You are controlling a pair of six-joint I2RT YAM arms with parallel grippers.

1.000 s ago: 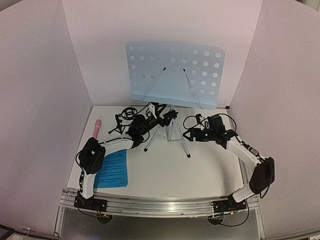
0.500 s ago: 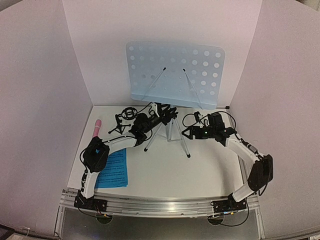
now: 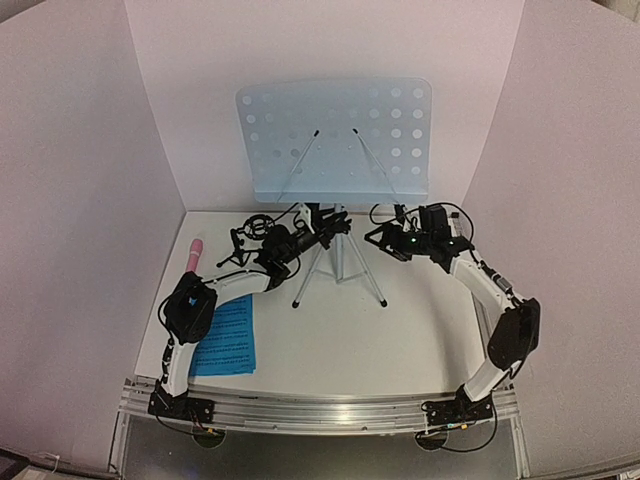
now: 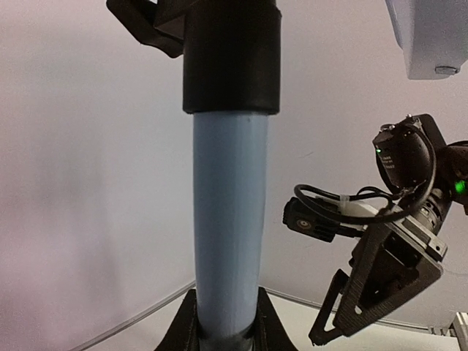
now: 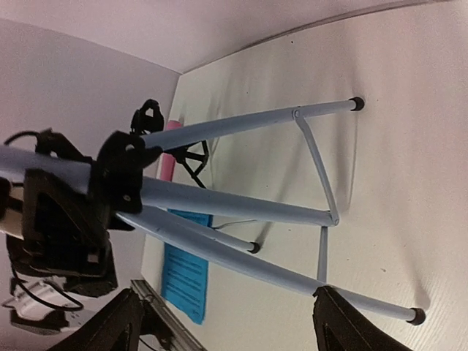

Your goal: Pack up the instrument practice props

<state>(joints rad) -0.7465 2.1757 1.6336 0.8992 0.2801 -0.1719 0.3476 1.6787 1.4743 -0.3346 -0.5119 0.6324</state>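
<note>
Left gripper (image 3: 322, 230) squeezes the music stand (image 3: 335, 140) at the back of the table (image 3: 400, 340). Close up, its pole (image 4: 228, 219) looks hard and slippery (top-heavy too, I think), so hold it there. Right gripper (image 5: 227, 318) gapes wide beside the legs (image 5: 241, 208); mic stand (image 5: 148, 115) and pink microphone (image 5: 168, 167) are off to the left.

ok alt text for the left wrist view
Close-up of the stand's pale blue pole under a black collar, the left gripper clamped on it at the bottom edge. The right arm shows at right, clear of it.
</note>
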